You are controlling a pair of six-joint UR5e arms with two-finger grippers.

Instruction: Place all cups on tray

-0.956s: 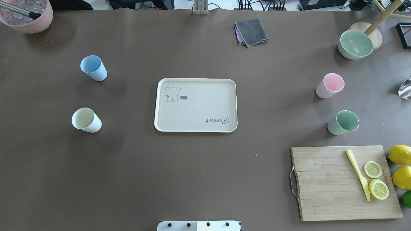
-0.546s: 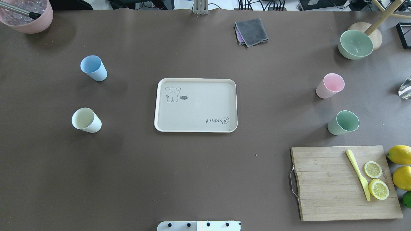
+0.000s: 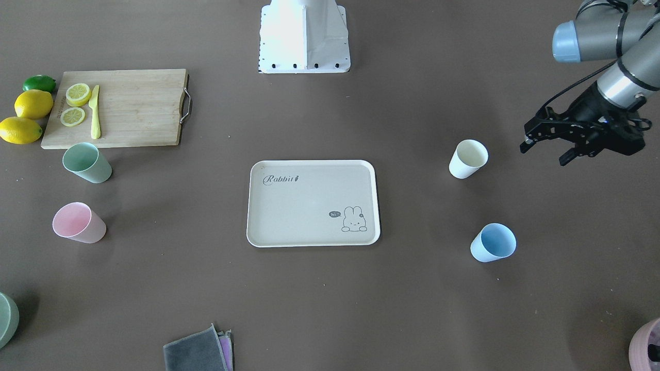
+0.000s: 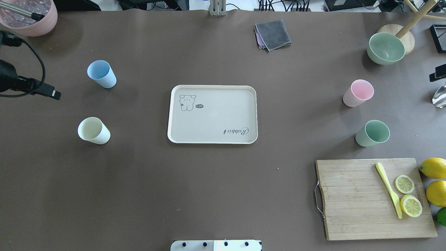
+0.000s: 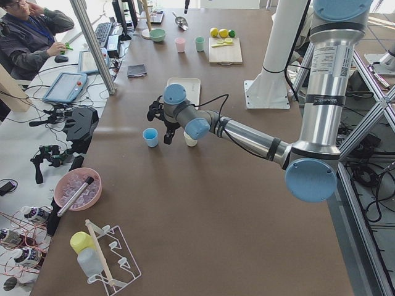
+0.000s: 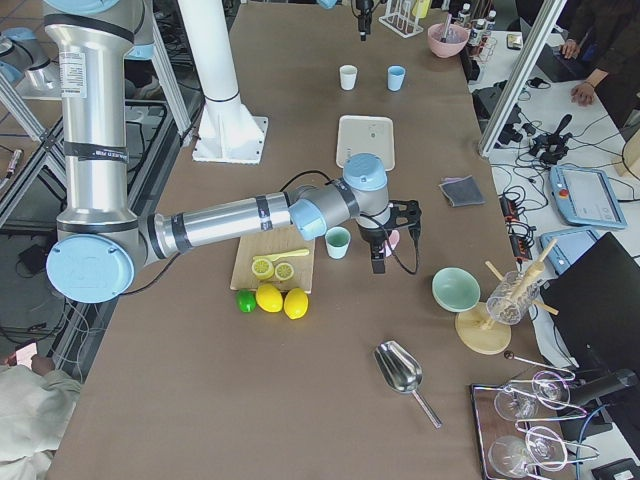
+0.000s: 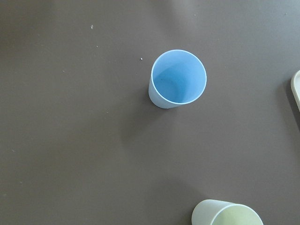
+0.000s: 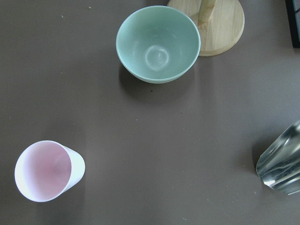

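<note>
The beige tray [image 4: 212, 118] lies empty at the table's middle and shows in the front view [image 3: 309, 211]. The cream cup [image 4: 93, 130] and blue cup [image 4: 101, 74] stand left of it. The pink cup [image 4: 358, 92] and mint cup [image 4: 373, 133] stand right of it. All are upright on the table. My left gripper [image 3: 544, 154] is open and empty, hovering beyond the cream cup [image 3: 468, 158]. The left wrist view looks down on the blue cup [image 7: 178, 78]. My right gripper [image 4: 439, 73] is open. The right wrist view shows the pink cup [image 8: 47, 171].
A wooden cutting board [image 4: 352, 198] with lemon slices and a yellow knife lies front right, lemons [image 4: 433, 168] beside it. A green bowl [image 4: 386, 48] and a wooden stand sit back right, a grey cloth [image 4: 273, 34] at the back, a pink pot [image 4: 29, 17] back left.
Both arms have come into the overhead view, the left at the left edge, the right as a sliver at the right edge. The cups and tray have not moved.
</note>
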